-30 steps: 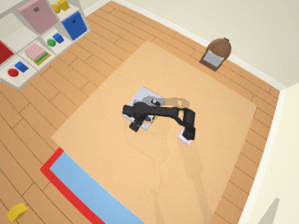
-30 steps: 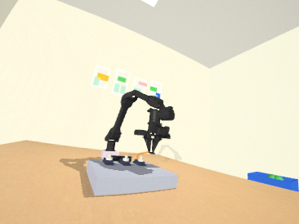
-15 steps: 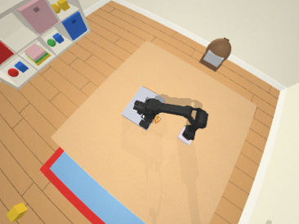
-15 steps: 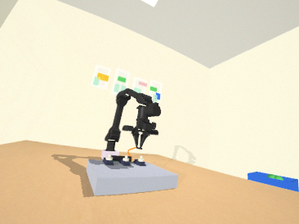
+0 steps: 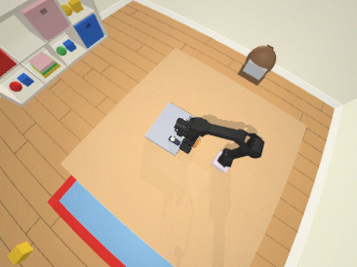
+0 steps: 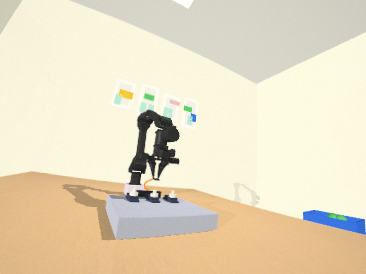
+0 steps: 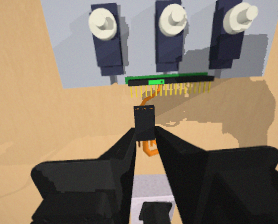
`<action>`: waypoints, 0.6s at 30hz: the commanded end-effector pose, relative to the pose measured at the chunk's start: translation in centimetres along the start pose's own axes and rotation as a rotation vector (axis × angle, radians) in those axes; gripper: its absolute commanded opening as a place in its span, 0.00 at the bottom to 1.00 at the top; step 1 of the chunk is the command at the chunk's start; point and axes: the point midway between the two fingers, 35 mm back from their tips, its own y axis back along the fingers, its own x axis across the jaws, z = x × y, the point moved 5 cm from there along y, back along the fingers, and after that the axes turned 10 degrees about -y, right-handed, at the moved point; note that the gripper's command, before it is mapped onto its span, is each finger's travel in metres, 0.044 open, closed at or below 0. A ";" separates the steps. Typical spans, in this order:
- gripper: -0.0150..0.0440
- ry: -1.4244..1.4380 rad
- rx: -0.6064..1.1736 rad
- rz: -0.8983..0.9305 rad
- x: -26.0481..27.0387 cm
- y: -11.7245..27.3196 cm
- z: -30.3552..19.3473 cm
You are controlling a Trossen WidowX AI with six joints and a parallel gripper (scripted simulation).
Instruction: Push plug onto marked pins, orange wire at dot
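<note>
My gripper (image 7: 145,131) (image 6: 156,178) is shut on the black plug (image 7: 144,120), held by its rear part. The plug's far end, with small marks across it, faces the pin row in the wrist view. The yellow metal pins (image 7: 195,88) stick out toward the plug from a black strip. A green band (image 7: 155,82) with a dark dot at its right end marks some pins. The plug is short of the pins, not touching, and sits a little left of the band in this view. The orange lead (image 7: 150,149) (image 6: 146,184) shows behind and beyond the plug. The plug's exact height is unclear.
The grey holder block (image 7: 70,65) (image 6: 165,225) (image 5: 163,119) carries three dark servos with white horns, one at the middle (image 7: 169,47). The pale pink arm base (image 7: 150,186) (image 5: 220,163) lies behind the gripper. Shadow covers the table right of the pins.
</note>
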 end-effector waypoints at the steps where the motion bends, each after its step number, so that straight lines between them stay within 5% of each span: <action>1: 0.25 0.008 0.002 -0.006 -1.3 -0.5 -1.8; 18: 0.25 0.010 0.004 -0.007 -2.7 -4.3 -3.8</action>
